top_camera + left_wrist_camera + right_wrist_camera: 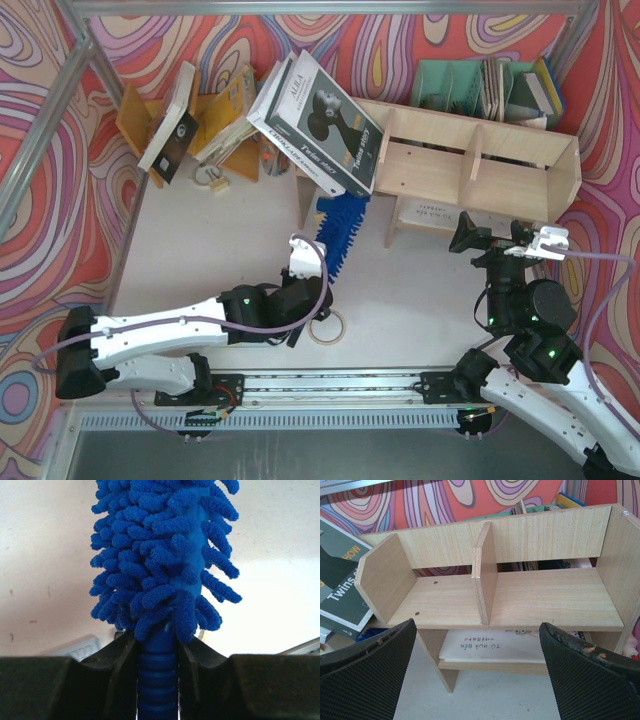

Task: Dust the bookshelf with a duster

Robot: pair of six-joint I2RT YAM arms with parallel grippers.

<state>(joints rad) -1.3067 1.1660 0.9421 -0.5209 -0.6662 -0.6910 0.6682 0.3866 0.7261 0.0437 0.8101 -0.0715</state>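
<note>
The pale plywood bookshelf (480,165) stands at the back right, its upper compartments bare (450,600) and a white book on its lower tier. The bright blue fluffy duster (340,228) lies low over the white table, pointing toward the shelf's left end, its tip under the leaning books. My left gripper (306,262) is shut on the duster's ribbed dark blue handle (158,680), with the bristles (160,555) fanning out ahead of the fingers (122,670). My right gripper (510,245) hangs open in front of the bookshelf's right half, nothing between its pads (590,675).
Several large books (320,120) lean against the bookshelf's left end. An orange-yellow book rack (190,120) stands back left, a green file organizer (470,85) behind the shelf. A tape roll (328,328) lies by my left arm, another roll (210,178) near the rack.
</note>
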